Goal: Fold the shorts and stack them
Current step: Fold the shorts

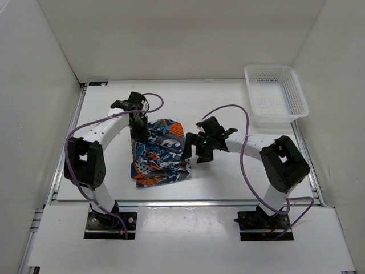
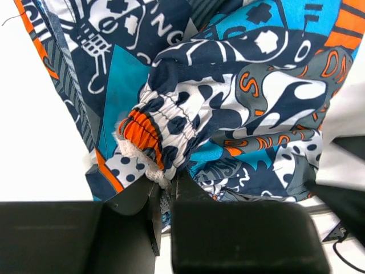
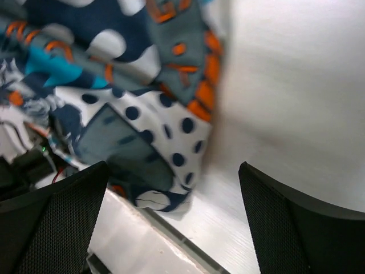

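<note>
The printed shorts (image 1: pixel 158 155) lie bunched and partly folded on the white table between the two arms. My left gripper (image 1: pixel 138 136) is at their far left edge. In the left wrist view it (image 2: pixel 165 191) is shut on the gathered waistband and white drawstring of the shorts (image 2: pixel 228 103). My right gripper (image 1: pixel 193 155) hovers at the shorts' right edge, open and empty. In the right wrist view its jaws (image 3: pixel 174 220) stand wide apart over a polka-dot corner of the shorts (image 3: pixel 159 131) and bare table.
A white plastic mesh basket (image 1: pixel 276 94) stands at the back right of the table (image 1: pixel 228 108). White walls close in the left, right and back. The table's front metal rail (image 3: pixel 171 234) runs just beyond the shorts' near corner.
</note>
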